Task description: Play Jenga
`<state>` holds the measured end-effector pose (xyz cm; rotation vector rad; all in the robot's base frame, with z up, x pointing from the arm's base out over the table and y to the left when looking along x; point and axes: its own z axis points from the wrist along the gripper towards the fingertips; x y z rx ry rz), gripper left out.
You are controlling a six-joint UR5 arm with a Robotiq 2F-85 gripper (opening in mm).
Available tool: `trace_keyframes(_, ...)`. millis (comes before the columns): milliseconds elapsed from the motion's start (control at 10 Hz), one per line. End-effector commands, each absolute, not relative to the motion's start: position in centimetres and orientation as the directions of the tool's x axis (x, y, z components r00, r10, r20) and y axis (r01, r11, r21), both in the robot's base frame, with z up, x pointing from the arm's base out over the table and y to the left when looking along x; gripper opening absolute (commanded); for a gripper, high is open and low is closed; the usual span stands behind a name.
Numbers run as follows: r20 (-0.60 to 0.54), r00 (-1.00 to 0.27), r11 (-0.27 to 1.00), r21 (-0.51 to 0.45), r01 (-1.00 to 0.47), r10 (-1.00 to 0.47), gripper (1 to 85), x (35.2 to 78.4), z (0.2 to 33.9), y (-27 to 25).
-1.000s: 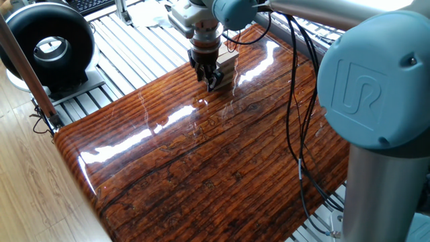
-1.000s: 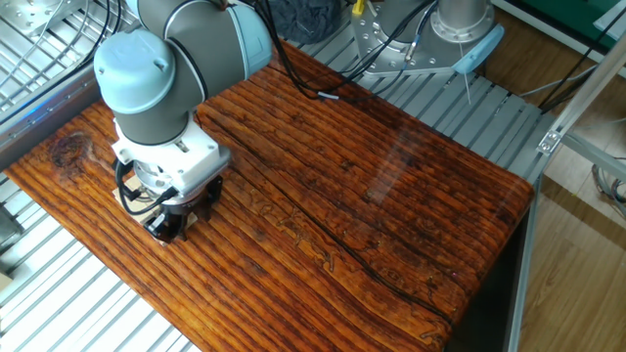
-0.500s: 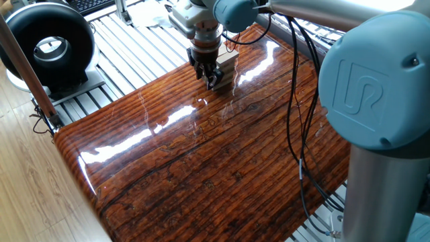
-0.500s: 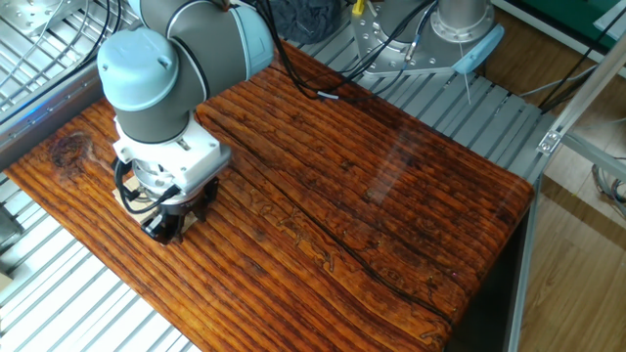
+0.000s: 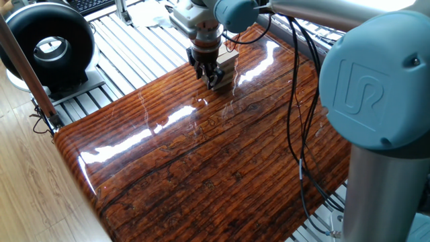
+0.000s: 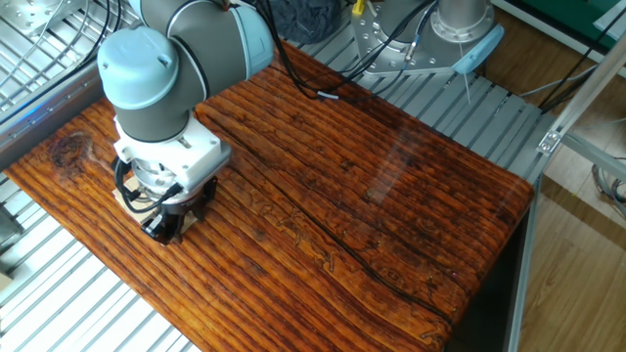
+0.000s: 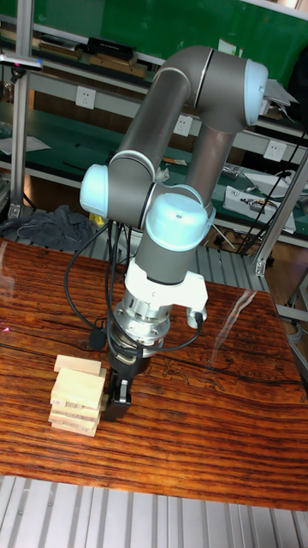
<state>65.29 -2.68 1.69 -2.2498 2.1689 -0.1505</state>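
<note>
Jenga tower [image 7: 77,396] sits on the dark striped tabletop [image 5: 222,161], near one corner of it. In the tall fixed view it shows pale wooden blocks in crosswise layers, the top block sitting slightly askew and sticking out to one side. In one fixed view only a bit of the tower [image 5: 228,64] shows behind the pincer; in the other fixed view the arm hides nearly all of it, just a pale sliver [image 6: 122,196] visible by the wrist.

Pincer [image 7: 120,402] is low, pointing down at the tabletop, right beside the tower at its lower layers. Black fingers [image 5: 213,77] reach almost to the tabletop surface. In the tall fixed view the fingers look to be against or just next to the tower's side, can't tell if touching. Pincer is about half open. No block clearly held.

Black cable [image 5: 295,101] hangs along the arm over the tabletop. Round black device [image 5: 47,47] stands off the tabletop at the far left in one fixed view. The arm's own silver base [image 6: 460,24] is mounted beyond the tabletop's far edge in the other fixed view.
</note>
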Motion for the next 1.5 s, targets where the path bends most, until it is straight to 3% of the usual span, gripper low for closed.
trace_keyframes(0, 0.062, 0.048, -0.053, -0.082, -0.995, -0.997, 49.3, 65.35, 1.87, -3.15)
trace_keyframes(400, 0.059, 0.048, -0.053, -0.084, -0.995, -0.997, 49.0, 65.26, 1.83, -3.23)
trace_keyframes(1400, 0.041, 0.028, -0.031, -0.079, -0.996, -0.999, 36.3, 65.45, 2.15, -2.76)
